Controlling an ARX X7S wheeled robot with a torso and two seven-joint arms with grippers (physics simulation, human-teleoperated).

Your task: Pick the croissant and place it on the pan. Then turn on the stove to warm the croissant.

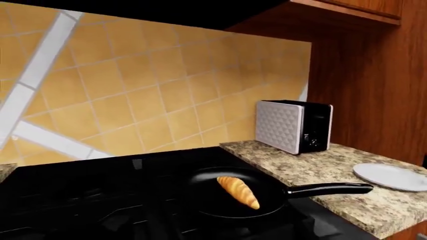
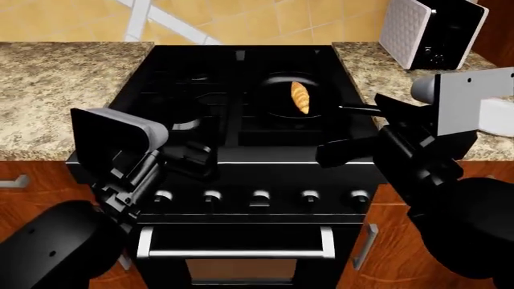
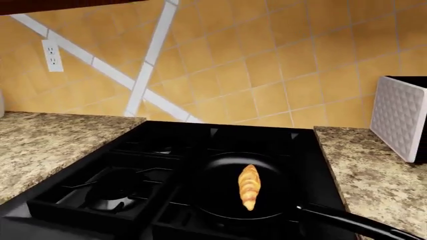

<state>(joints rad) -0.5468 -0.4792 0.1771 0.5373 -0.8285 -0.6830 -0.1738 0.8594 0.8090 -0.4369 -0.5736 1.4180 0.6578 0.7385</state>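
The golden croissant [image 2: 300,97] lies inside the black pan [image 2: 277,102] on the stove's [image 2: 241,174] back right burner. It shows in both wrist views as well: croissant [image 1: 238,191] in pan [image 1: 203,192], croissant [image 3: 249,186] in pan [image 3: 213,192]. The pan handle [image 1: 327,189] points toward the right counter. My left gripper [image 2: 192,159] hangs over the stove's front edge, above the left knobs [image 2: 211,195]. My right gripper [image 2: 343,150] hovers at the front right, just short of the handle. Both are black against black, so how their jaws stand is unclear. Neither touches the croissant.
Several knobs and an oven handle [image 2: 237,250] run along the stove front. A black-and-white toaster [image 1: 293,125] and a pale plate [image 1: 390,176] sit on the right granite counter. More granite counter [image 2: 64,90] lies to the left. A tiled wall rises behind.
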